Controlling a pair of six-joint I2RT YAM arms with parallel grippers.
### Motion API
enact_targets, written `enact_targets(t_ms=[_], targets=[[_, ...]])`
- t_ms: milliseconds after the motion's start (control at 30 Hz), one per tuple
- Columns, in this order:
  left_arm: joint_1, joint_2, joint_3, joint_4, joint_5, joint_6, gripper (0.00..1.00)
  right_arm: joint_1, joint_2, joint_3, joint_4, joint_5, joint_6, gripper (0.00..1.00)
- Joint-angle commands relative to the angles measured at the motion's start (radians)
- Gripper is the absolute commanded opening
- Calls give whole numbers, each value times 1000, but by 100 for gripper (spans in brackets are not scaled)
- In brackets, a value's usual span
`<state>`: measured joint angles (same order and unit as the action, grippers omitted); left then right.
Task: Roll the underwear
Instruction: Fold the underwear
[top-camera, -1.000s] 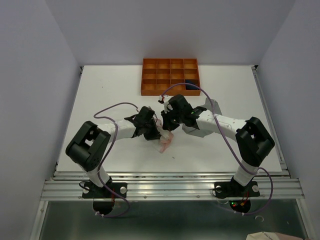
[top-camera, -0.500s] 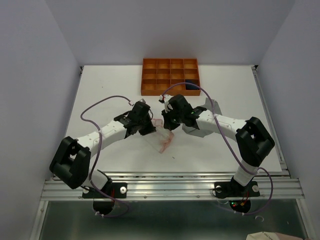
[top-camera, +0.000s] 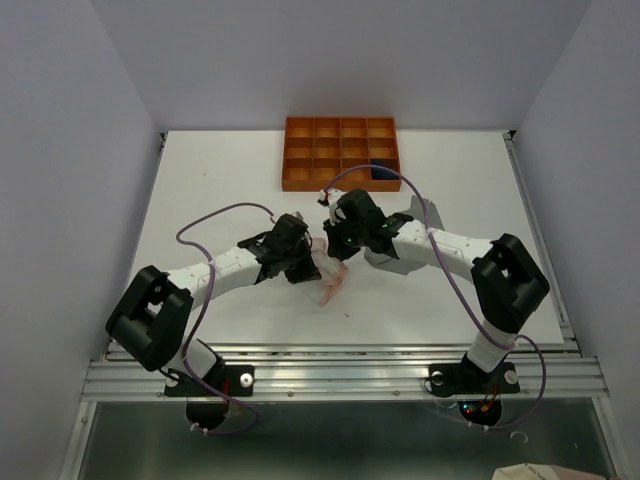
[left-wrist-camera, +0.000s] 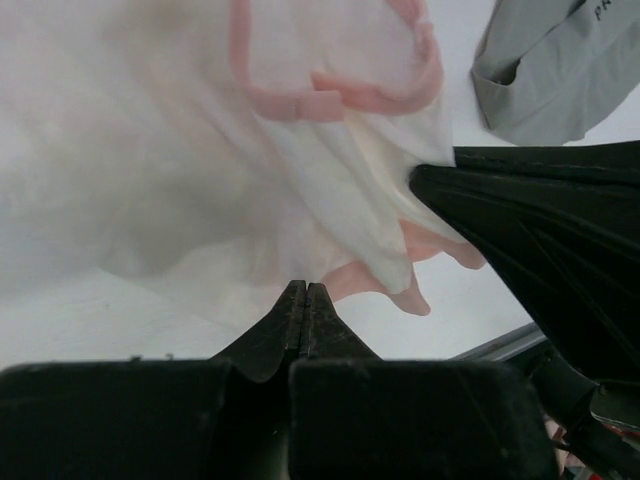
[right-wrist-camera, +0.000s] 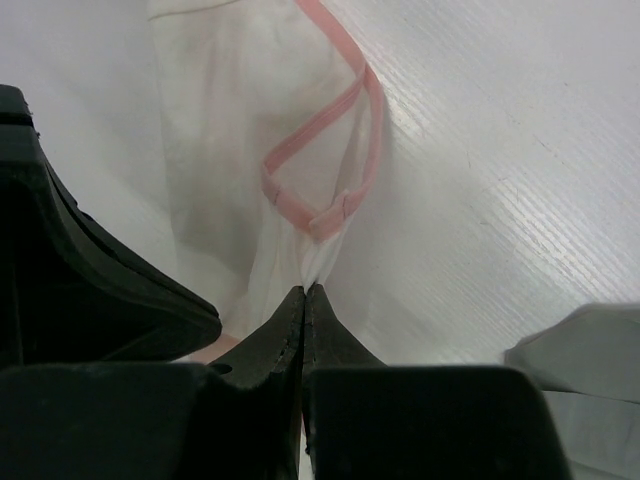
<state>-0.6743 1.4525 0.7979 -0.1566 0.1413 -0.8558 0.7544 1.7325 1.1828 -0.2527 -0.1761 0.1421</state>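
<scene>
**Soft, even light above; close views go milky**

Seen from overhead, the white counter (top-camera: 200, 180) is brightly and evenly lit. Shadows under the arms (top-camera: 225, 268) are faint and soft-edged, there is no hard glare, and the view is sharp to its edges. The walls (top-camera: 70, 120) look a flat bluish grey.

The left wrist view is washed out: the pale cloth (left-wrist-camera: 200, 150) is hazy and out of focus, and the black fingers (left-wrist-camera: 280, 340) have blurred edges. The right wrist view is crisper, with a light sheen on the streaked counter, though its own fingers (right-wrist-camera: 285, 330) are blurred.
</scene>
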Motion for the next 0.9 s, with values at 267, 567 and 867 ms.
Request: enact_targets(t_ms=[267, 567, 867], targets=[[-27, 83, 9, 103, 80, 14, 0, 10, 13, 14, 52, -16, -12, 1], [-31, 137, 24, 149, 93, 18, 0, 10, 9, 12, 50, -14, -12, 1], [-34, 189, 14, 212, 107, -2, 0, 10, 4, 11, 50, -51, -10, 1]])
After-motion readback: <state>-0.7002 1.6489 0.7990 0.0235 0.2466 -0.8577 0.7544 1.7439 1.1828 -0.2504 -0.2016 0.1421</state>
